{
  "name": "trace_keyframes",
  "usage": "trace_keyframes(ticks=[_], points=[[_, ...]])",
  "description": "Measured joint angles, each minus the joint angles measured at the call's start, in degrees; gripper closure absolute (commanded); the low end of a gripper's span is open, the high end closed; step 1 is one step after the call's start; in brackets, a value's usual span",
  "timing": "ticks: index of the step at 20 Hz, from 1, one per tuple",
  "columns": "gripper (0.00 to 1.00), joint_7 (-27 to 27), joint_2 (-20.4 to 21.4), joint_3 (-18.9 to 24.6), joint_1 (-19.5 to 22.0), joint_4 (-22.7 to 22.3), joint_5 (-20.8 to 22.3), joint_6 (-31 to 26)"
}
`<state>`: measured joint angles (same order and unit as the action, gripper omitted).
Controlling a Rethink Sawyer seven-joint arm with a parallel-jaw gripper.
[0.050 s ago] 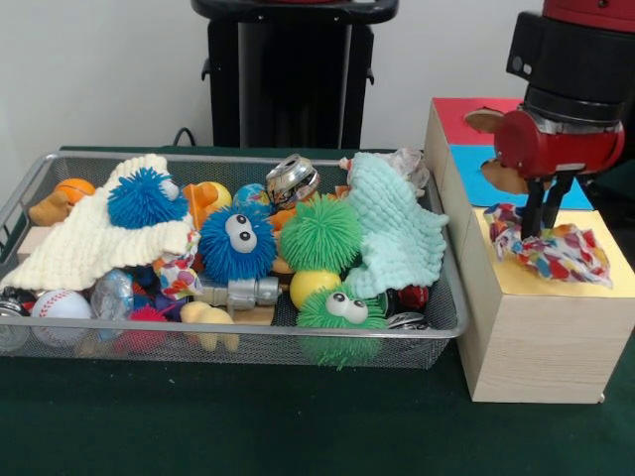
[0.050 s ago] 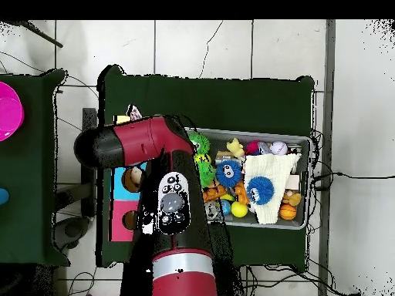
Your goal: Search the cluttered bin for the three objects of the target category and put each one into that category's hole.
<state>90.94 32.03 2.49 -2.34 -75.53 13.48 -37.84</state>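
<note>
Front view gives me the jaws [image 1: 544, 220] clenched on a multicoloured cloth [image 1: 552, 250] that lies bunched on the yellow panel [image 1: 605, 279] of the wooden box [image 1: 531, 337], beside the wire bin [image 1: 248, 337] on the bench [image 1: 198, 426]; I read no writing anywhere. Overhead, the red arm [image 2: 166, 193] hides most of the cloth and the jaws, leaving the box's blue [image 2: 117, 181] and red [image 2: 123, 220] panels and a corner of the yellow one
</note>
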Motion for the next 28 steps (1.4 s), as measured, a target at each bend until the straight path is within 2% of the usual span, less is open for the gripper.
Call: trace_keyframes(ticks=[20,28], points=[[1.0,0.0,-0.32,0.01,-3.53,-1.51,0.75,2.03],[1.0,0.0,-0.77,-0.15,-3.55,-1.49,0.75,3.11]])
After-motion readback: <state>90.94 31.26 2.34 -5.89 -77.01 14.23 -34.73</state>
